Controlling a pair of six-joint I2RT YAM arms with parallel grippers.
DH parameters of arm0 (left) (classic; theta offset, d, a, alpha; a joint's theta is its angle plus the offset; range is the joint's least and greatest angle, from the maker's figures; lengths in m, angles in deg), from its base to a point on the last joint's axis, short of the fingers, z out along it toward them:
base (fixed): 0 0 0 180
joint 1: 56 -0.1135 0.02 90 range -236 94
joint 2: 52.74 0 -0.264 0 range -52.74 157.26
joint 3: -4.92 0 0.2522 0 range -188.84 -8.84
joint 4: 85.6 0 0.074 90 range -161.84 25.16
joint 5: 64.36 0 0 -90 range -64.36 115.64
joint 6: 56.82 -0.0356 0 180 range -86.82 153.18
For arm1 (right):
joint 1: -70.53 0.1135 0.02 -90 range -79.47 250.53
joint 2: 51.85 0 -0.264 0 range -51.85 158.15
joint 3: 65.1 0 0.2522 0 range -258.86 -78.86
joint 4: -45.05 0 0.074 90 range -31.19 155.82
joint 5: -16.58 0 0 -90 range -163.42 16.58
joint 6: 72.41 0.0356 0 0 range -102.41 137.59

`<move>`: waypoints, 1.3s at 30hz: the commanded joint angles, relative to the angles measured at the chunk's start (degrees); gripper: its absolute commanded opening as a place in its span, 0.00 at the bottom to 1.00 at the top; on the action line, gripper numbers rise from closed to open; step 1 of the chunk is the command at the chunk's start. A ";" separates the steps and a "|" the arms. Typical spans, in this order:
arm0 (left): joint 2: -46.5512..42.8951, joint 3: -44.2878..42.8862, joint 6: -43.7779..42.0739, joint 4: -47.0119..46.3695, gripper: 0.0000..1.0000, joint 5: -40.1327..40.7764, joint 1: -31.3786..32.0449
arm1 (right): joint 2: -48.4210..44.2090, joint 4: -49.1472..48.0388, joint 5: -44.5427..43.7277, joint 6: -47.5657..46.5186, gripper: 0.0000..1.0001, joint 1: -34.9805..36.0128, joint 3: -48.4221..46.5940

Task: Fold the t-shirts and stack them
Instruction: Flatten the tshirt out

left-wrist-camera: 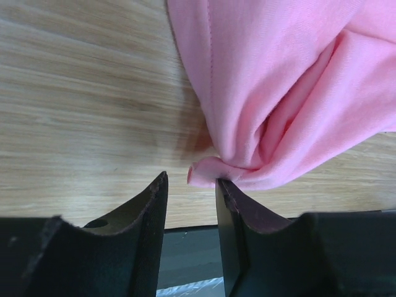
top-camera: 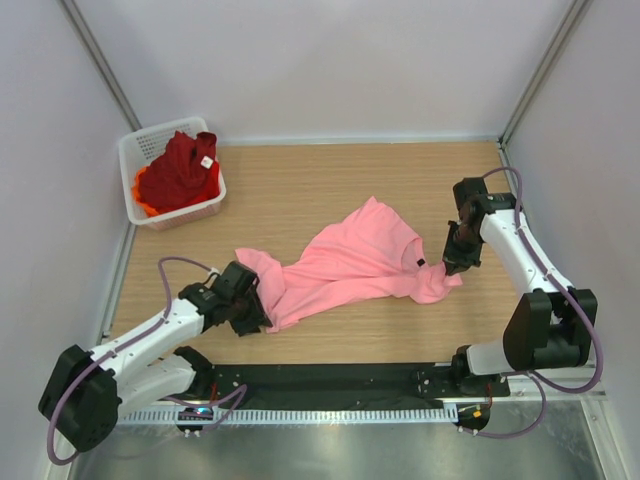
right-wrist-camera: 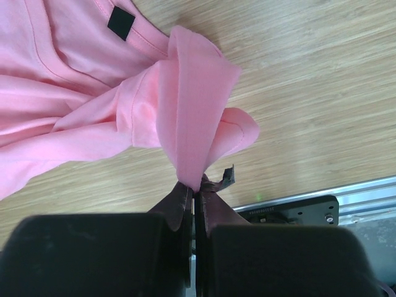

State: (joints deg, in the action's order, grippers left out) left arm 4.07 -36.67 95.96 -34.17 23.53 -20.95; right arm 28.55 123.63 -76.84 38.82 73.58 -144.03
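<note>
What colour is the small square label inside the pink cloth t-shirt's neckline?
Black label, clearest in the right wrist view.

light pink t-shirt [top-camera: 350, 262] soft matt cloth, stitched hems | dark red t-shirt [top-camera: 180, 172] matt cloth | basket [top-camera: 160, 130] white plastic mesh, slight gloss | table [top-camera: 330, 180] pale wood grain, smooth, matt | left gripper fingers [left-wrist-camera: 148, 216] matt black plastic, rough edges | front sill [top-camera: 330, 455] brushed metal, dull sheen
</note>
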 commanded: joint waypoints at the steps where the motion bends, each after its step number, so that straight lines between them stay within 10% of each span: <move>1: 0.31 0.41 -0.29 -5.93 0.36 0.44 0.46 | 0.19 -0.66 0.61 -0.67 0.01 0.47 -2.16; 21: -3.91 -1.96 5.94 0.12 0.33 -3.25 0.64 | 0.63 -0.13 0.96 -0.93 0.01 1.61 -3.30; 30: -8.48 0.23 12.79 3.46 0.55 -3.86 1.25 | 0.37 0.31 1.05 -1.02 0.01 2.49 -3.13; 39: -11.64 0.85 15.00 3.55 0.41 -1.85 2.57 | 0.19 0.40 0.87 -1.11 0.01 3.37 -3.04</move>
State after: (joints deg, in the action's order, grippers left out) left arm -5.89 -36.26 108.99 -31.13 20.55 -19.07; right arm 29.84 123.59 -76.21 38.63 76.38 -145.42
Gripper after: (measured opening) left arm 0.411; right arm 0.040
